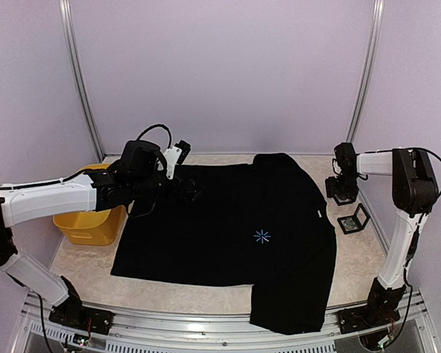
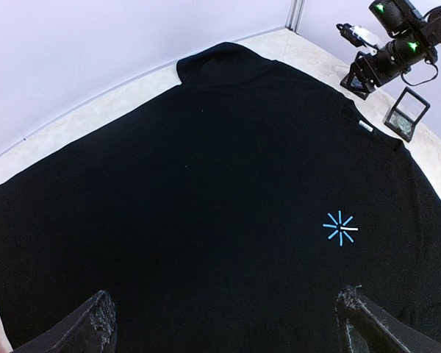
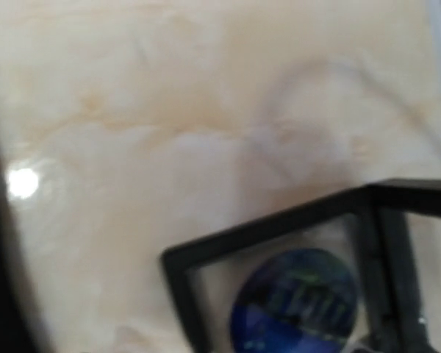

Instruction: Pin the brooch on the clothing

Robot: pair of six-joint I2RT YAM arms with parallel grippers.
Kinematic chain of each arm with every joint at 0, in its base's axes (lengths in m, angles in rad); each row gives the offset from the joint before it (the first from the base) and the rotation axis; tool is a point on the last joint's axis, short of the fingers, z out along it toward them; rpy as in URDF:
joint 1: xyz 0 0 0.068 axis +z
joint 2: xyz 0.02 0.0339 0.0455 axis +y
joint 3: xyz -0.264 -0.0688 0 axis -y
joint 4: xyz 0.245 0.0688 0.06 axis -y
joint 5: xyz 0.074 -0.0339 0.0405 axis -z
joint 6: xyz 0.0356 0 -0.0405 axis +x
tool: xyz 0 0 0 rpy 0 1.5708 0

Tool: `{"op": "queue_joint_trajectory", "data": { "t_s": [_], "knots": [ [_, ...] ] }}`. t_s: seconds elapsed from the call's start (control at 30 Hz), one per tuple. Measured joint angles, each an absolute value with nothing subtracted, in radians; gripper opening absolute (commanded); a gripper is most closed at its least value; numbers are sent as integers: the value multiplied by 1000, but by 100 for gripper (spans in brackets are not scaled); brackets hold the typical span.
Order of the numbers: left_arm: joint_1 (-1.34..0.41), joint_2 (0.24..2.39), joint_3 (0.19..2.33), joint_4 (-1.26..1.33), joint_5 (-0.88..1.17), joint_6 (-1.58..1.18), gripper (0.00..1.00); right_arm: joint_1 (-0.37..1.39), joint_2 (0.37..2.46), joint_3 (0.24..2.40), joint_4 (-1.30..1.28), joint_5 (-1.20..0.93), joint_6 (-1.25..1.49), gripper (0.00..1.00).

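Two arms: left one over the shirt, right one off its collar side by a small frame.
Clothing (image 1: 206,243): black T-shirt spread flat on the table (image 1: 88,276), one sleeve reaching over the near rail. Collar-to-hem axis runs right to left, collar toward the right arm.
Starburst mark (image 1: 262,236): light blue, on the chest, nearer the collar than the hem.
Yellow bin (image 1: 84,224): just beside the hem on the left; touching or not, cannot tell.
Display frame (image 1: 353,219): small black frame on bare table, just right of the collar, apart from the fabric.
Brooch (image 3: 294,301): judged to be the blue round piece inside a second frame, under the right gripper. It is blurred in the right wrist view and not on the shirt yet.
Right gripper (image 1: 342,191): low, just beyond the frame on its far side. Fingers not shown clearly in any view, so cannot tell if spread or closed.
Left gripper (image 1: 185,189): above the far-left part of the shirt, fingers (image 2: 95,327) spread wide, nothing between them.
Key relation: the brooch lies right under the Right gripper and well apart from the Left gripper, so the right arm is nearer for the pickup.
Stage: judged early, brooch not yet picked.
Risk: the frame walls may block a clean pinch.
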State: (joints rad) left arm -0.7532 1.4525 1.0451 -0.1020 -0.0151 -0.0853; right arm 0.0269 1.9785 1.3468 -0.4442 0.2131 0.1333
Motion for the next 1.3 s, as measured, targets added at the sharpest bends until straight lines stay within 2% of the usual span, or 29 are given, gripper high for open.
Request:
{"op": "queue_joint_trajectory", "data": {
  "t_s": [0.37, 0.43, 0.67, 0.8, 0.97, 1.1, 1.17, 1.3],
  "knots": [
    [-753, 1452, 1045, -109, -27, -76, 99, -23, 2076, 1428, -433, 250, 166, 78],
    [-753, 1452, 1045, -113, -32, -73, 99, -24, 2077, 1425, -425, 234, 170, 74],
    [-752, 1452, 1045, -124, -38, -61, 99, -25, 2077, 1405, -379, 170, 173, 49],
    [-752, 1452, 1045, -127, -42, -58, 99, -25, 2070, 1389, -366, 145, 175, 43],
    [-752, 1452, 1045, -129, -42, -57, 99, -25, 2042, 1352, -369, 134, 171, 42],
    [-751, 1452, 1045, -129, -42, -54, 99, -25, 2022, 1330, -381, 143, 165, 54],
    [-751, 1452, 1045, -129, -42, -52, 99, -25, 2016, 1327, -391, 154, 159, 56],
    [-751, 1452, 1045, -129, -42, -48, 99, -22, 2011, 1325, -403, 185, 148, 51]
  ]
}}
